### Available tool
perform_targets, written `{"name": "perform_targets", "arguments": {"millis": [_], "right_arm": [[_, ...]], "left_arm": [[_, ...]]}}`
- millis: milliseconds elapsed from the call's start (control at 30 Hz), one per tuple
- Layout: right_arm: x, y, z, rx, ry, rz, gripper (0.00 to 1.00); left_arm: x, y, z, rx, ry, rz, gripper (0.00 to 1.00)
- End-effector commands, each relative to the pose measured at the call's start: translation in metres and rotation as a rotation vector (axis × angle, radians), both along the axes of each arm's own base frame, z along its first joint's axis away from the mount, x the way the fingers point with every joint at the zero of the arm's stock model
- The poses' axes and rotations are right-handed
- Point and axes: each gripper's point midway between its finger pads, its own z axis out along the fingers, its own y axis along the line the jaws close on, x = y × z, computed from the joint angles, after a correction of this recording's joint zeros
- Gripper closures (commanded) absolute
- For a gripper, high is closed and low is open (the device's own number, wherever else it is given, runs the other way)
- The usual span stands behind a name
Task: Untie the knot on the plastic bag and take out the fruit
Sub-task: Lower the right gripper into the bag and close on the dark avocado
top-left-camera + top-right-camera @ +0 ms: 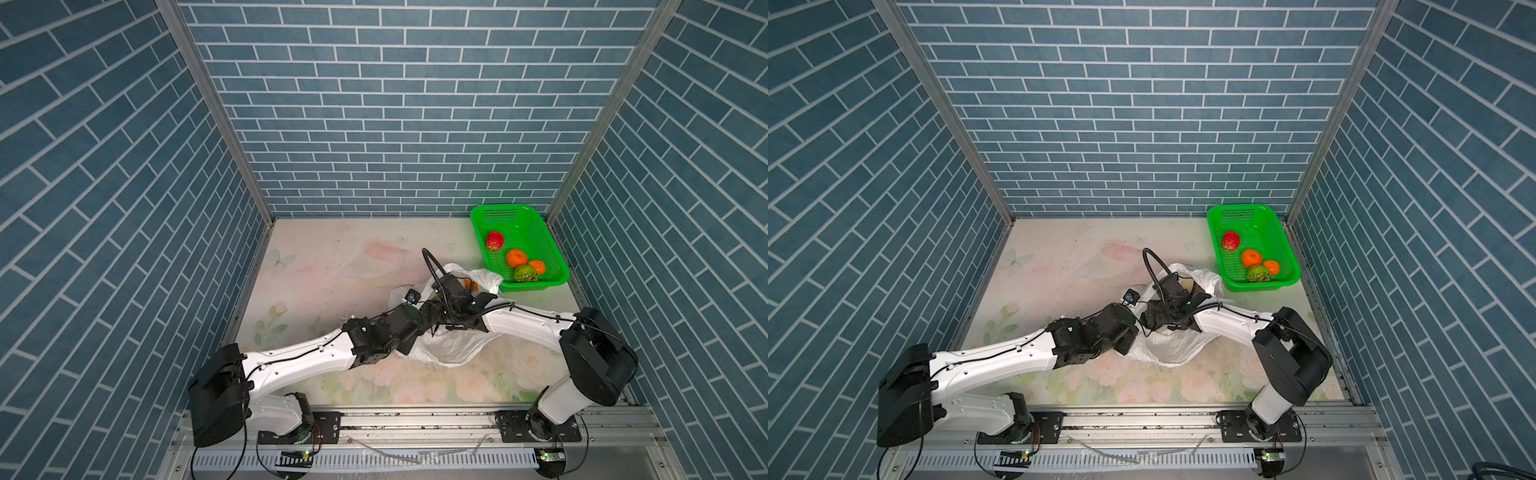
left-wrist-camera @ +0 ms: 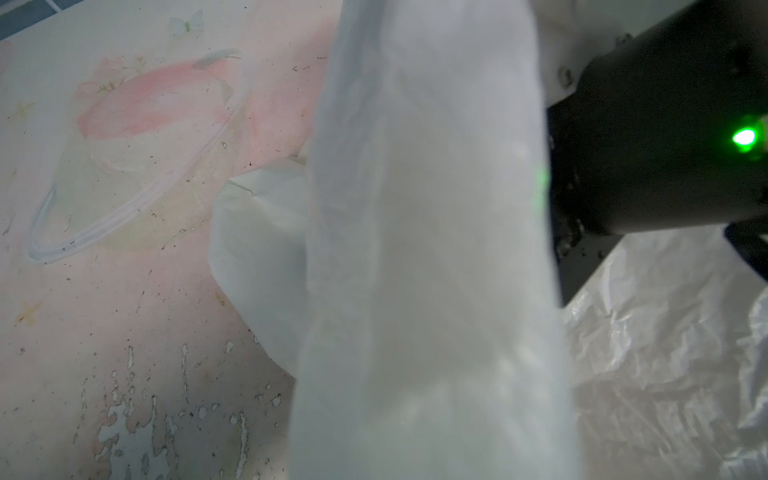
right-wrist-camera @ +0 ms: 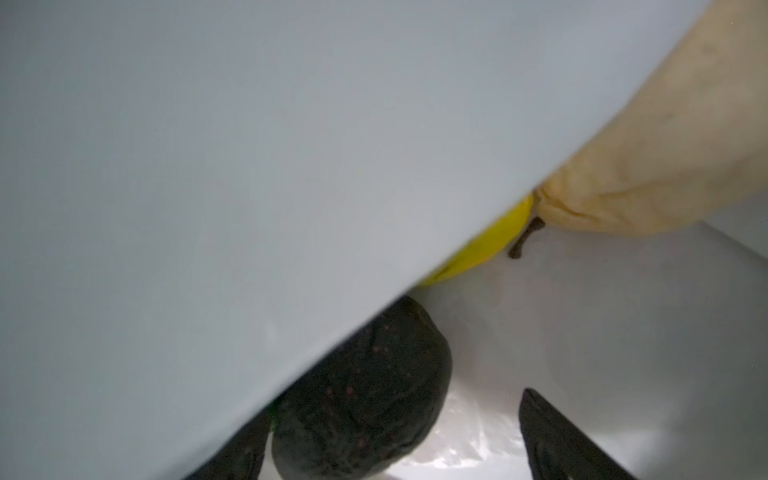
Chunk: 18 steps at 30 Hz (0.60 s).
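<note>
The white plastic bag [image 1: 453, 349] lies crumpled mid-table in both top views, with both arms reaching into it. My left gripper [image 1: 417, 311] is shut on a stretched strip of the plastic bag [image 2: 415, 249], which hides its jaws in the left wrist view. My right gripper [image 3: 395, 453] is inside the bag and open, its dark fingers [image 3: 557, 440] on either side of a dark avocado [image 3: 361, 395] with a gap on one side. A yellow banana [image 3: 486, 245] and a pale cream fruit [image 3: 648, 166] lie beyond. The knot is out of view.
A green basket [image 1: 536, 286] at the back right holds a red strawberry [image 1: 494, 240], two oranges [image 1: 516, 258] and a green fruit [image 1: 524, 274]. It nearly touches the bag. Brick-patterned walls close in three sides of the table.
</note>
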Motion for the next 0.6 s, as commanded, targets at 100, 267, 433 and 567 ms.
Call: {"name": "perform_targets", "arguments": {"millis": [100, 267, 433, 567], "right_arm": [[0.006, 0.014, -0.004, 0.040, 0.063, -0.041, 0.17], [0.000, 0.011, -0.014, 0.024, 0.111, -0.046, 0.33], [-0.002, 0.007, -0.006, 0.047, 0.084, -0.053, 0.49], [-0.008, 0.005, 0.005, 0.079, 0.076, -0.042, 0.52]], "left_arm": [[0.009, -0.006, 0.019, -0.035, -0.055, 0.019, 1.00], [0.014, -0.002, 0.022, -0.046, -0.074, 0.056, 1.00], [0.018, -0.001, 0.028, -0.074, -0.093, 0.084, 1.00], [0.023, -0.004, 0.035, -0.105, -0.113, 0.098, 1.00]]}}
